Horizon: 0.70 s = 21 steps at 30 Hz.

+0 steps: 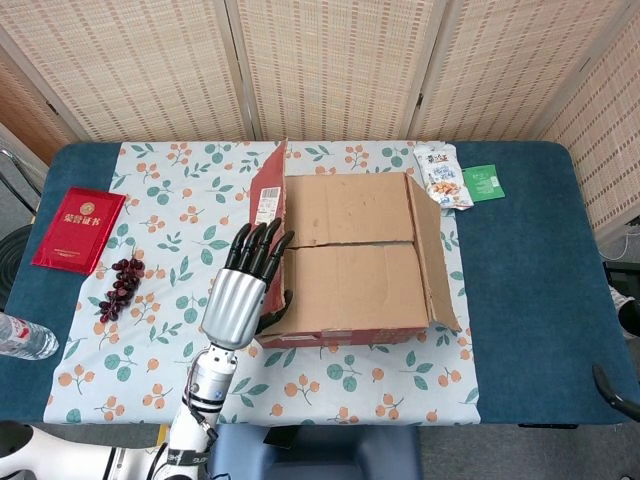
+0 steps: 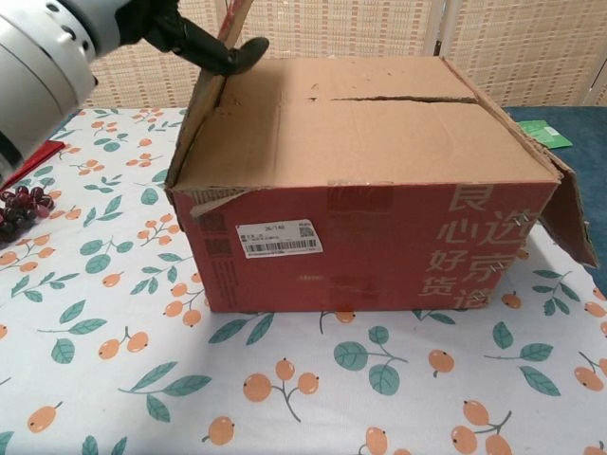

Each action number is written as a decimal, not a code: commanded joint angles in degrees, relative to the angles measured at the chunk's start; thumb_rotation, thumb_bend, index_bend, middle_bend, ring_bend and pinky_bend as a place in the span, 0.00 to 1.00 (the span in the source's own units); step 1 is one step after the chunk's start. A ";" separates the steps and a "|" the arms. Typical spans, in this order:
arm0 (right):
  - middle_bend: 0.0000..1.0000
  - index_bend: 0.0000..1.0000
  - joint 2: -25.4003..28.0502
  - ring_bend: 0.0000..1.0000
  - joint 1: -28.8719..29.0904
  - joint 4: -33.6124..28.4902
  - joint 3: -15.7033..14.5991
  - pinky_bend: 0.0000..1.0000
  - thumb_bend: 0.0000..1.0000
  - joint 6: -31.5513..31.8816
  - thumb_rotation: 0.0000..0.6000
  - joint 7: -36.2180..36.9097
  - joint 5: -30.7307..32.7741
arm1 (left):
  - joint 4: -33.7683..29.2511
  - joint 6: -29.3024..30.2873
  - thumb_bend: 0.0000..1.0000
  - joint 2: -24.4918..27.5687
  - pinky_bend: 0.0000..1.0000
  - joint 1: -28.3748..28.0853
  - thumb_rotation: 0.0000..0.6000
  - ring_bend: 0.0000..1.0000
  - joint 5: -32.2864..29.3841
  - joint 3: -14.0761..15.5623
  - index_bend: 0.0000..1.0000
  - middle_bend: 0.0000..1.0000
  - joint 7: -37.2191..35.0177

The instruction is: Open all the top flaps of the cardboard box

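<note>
- The left hand (image 1: 245,285) stands against the left side of the cardboard box (image 1: 350,262), fingers straight and close together, pointing toward the table's far edge; the chest view shows dark fingertips (image 2: 220,52) at the box's top left edge, touching the raised left flap (image 1: 268,195). Nothing is gripped; it looks like a flat push, not a hold.
- The right hand is seen only at the right edge of the head view.
- The left flap is tilted up and inward; the right flap (image 1: 432,255) has dropped over the right side. The two long flaps, far flap (image 1: 348,208) and near flap (image 1: 345,288), lie shut across the top, meeting at a seam that is slightly parted.
- By my reading the right flap is done, the left one only part way, and the long pair remains.
- To finish this step well: sweep the left flap outward with the backs or sides of the fingers until it stays down by itself; cardboard tends to spring back, so press past the fold line.
- For the long flaps, slip fingertips into the seam gap and lift from the middle, not a corner, so the board does not buckle.
- The box is light-looking and may slide on the patterned tablecloth (image 1: 150,380); push across it gently or brace it.
- The box sits mid-table; a red booklet (image 1: 79,229) and grapes (image 1: 120,288) lie near the left edge, a snack packet (image 1: 442,175) and green sachet (image 1: 482,183) near the far edge, and a bottle (image 1: 22,337) at the left edge.
</note>
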 commanded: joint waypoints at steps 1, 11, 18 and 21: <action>0.00 0.00 -0.04 0.00 0.00 -0.07 0.00 0.00 0.43 0.00 1.00 -0.22 -0.09 | -0.65 0.98 0.42 0.99 0.00 0.88 1.00 0.00 1.29 -0.41 0.00 0.00 0.40; 0.00 0.00 -0.44 0.00 0.46 -0.78 0.10 0.00 0.43 -1.30 1.00 -2.56 0.07 | 0.01 8.98 0.42 4.08 0.00 7.11 1.00 0.00 0.69 -2.62 0.00 0.00 2.69; 0.00 0.00 -0.99 0.00 1.07 -2.13 0.00 0.00 0.43 -3.00 1.00 -5.88 0.00 | -1.19 11.29 0.42 9.12 0.00 12.05 1.00 0.00 0.74 -2.44 0.00 0.00 -2.29; 0.00 0.00 -1.29 0.00 1.67 -2.59 0.08 0.00 0.43 -4.22 1.00 -7.63 0.05 | -2.02 11.46 0.42 11.73 0.00 14.45 1.00 0.00 1.09 -1.36 0.00 0.00 -5.77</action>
